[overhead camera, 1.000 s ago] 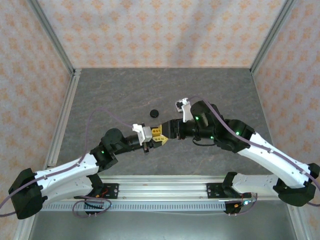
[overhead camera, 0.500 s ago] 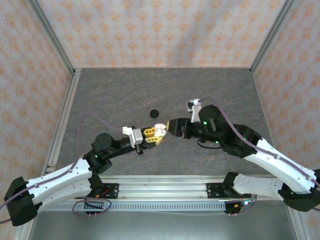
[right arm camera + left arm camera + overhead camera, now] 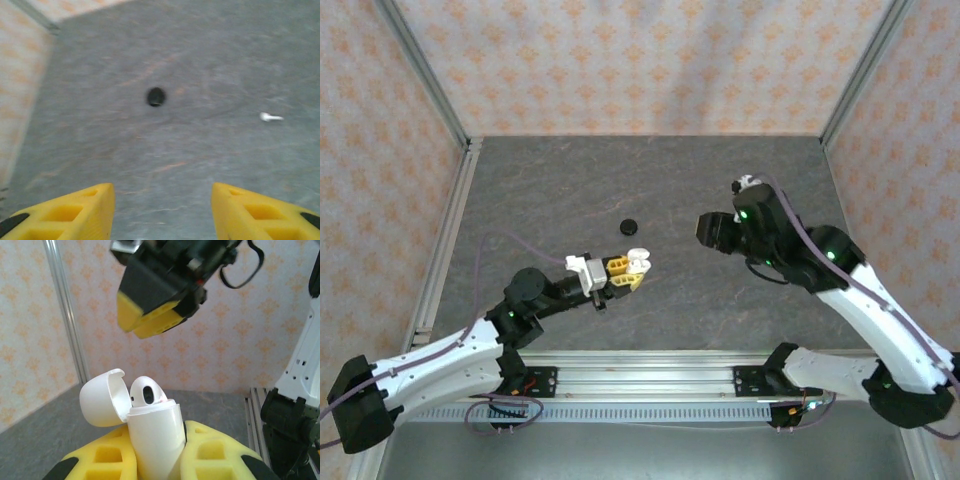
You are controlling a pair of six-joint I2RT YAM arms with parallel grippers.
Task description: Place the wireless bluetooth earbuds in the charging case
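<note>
My left gripper (image 3: 625, 268) is shut on the white charging case (image 3: 638, 262), holding it upright above the table. In the left wrist view the case (image 3: 155, 440) stands between the yellow fingers (image 3: 215, 450) with its lid (image 3: 102, 397) flipped open. One white earbud (image 3: 147, 390) sits in the case, its head poking out. My right gripper (image 3: 704, 228) hangs raised to the right of the case, open with nothing in it (image 3: 162, 200). It also shows above the case (image 3: 150, 315). Another white earbud (image 3: 270, 117) lies on the table beyond the right gripper.
A small black rounded object (image 3: 629, 227) lies on the grey table (image 3: 570, 180) behind the case, also seen ahead of the right fingers (image 3: 156, 96). Patterned walls with metal posts (image 3: 440, 110) close in the table on three sides.
The right gripper has drawn back to the right, away from the case where the two grippers met. The left gripper shifted slightly left with the case.
</note>
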